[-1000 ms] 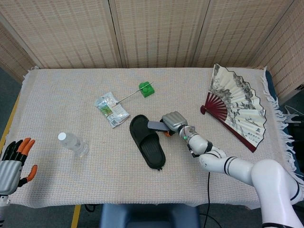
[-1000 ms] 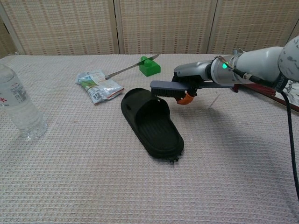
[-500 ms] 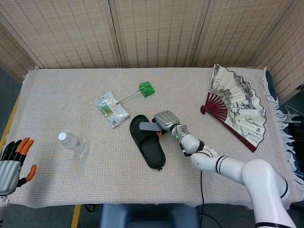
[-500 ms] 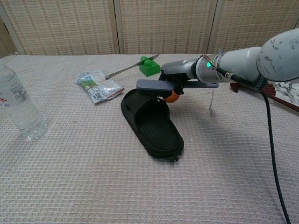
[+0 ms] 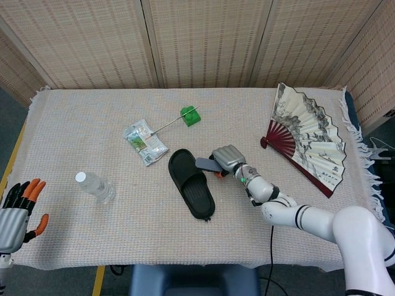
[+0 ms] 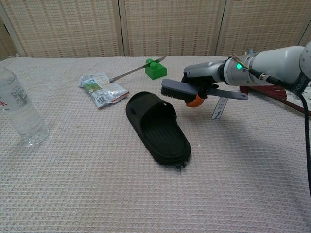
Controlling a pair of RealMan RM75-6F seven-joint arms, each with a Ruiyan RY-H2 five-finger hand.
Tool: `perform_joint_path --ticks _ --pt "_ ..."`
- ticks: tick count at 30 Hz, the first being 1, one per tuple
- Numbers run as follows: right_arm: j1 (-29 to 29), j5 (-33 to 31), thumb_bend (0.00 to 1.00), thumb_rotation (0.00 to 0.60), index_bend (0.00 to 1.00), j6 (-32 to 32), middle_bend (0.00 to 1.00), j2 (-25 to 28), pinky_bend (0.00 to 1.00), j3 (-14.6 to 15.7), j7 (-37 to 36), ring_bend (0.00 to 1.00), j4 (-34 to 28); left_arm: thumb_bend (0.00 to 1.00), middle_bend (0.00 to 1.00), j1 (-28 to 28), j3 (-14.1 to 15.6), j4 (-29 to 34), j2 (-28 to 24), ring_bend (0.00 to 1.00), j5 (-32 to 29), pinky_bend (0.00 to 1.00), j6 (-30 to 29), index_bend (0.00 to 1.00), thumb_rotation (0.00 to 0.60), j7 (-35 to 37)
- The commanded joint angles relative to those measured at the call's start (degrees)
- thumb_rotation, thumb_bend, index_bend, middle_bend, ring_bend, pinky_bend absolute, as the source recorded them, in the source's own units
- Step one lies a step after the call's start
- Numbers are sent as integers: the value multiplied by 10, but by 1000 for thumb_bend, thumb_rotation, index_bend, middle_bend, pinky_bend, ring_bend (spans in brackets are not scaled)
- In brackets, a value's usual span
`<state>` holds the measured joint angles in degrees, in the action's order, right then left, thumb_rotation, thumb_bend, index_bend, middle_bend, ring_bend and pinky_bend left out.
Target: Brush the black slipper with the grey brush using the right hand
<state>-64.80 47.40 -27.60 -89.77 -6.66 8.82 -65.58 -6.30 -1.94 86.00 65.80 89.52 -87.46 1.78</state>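
The black slipper (image 5: pixel 191 182) (image 6: pixel 159 126) lies on the table mat, toe strap toward the back. My right hand (image 5: pixel 226 158) (image 6: pixel 201 77) grips the grey brush (image 6: pixel 178 91) (image 5: pixel 205 164) by its handle. The bristle head hangs just above and to the right of the slipper's toe strap, apart from it. A white tag (image 6: pixel 217 107) dangles from the handle's end. My left hand (image 5: pixel 17 209) rests off the table's near left corner, fingers spread, holding nothing.
A clear water bottle (image 5: pixel 95 187) (image 6: pixel 19 111) lies at the left. A snack packet (image 5: pixel 145 142) (image 6: pixel 102 88), a green block (image 5: pixel 191 115) (image 6: pixel 155 68) with a metal rod sit behind the slipper. An open paper fan (image 5: pixel 308 137) lies at the right.
The right hand swept the brush left over the slipper's toe strap, then drew it back to the right and lifted it slightly. The slipper has stayed put.
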Motion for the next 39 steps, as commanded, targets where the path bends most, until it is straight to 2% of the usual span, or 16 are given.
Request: perform_joint_path --ticks 1,7,12,16,23,27,34,39 --pt "-12 -6 414 600 869 9 680 -21 917 -9 -2 688 25 443 0 0 -1 0 0 0 -2 5 1 0 600 1" --pt "-28 -8 414 600 869 28 680 -54 917 -19 -10 688 69 443 0 2 -1 0 -1 0 -2 5 -3 0 600 2" --pt "-23 5 414 600 869 31 680 -49 917 -8 -7 688 63 442 0 5 0 1 -1 0 0 6 -7 0 600 0" --pt "-7 12 414 600 869 15 680 -15 916 17 12 688 21 443 0 5 1 0 0 0 3 6 -8 0 600 0" --pt "41 3 415 600 869 -63 680 97 913 72 62 688 -127 443 0 5 4 2 1 0 9 6 -10 0 600 -5" --pt "63 -8 414 600 869 -91 680 139 912 104 89 688 -188 444 0 4 5 4 2 0 12 6 -9 0 600 -9" --pt "98 -4 415 600 858 -123 680 143 909 141 118 683 -218 444 0 3 7 6 3 0 18 6 -8 0 600 -11" --pt "119 3 412 600 774 -135 675 121 903 148 124 649 -199 444 0 2 8 5 1 0 20 6 -8 0 600 -7"
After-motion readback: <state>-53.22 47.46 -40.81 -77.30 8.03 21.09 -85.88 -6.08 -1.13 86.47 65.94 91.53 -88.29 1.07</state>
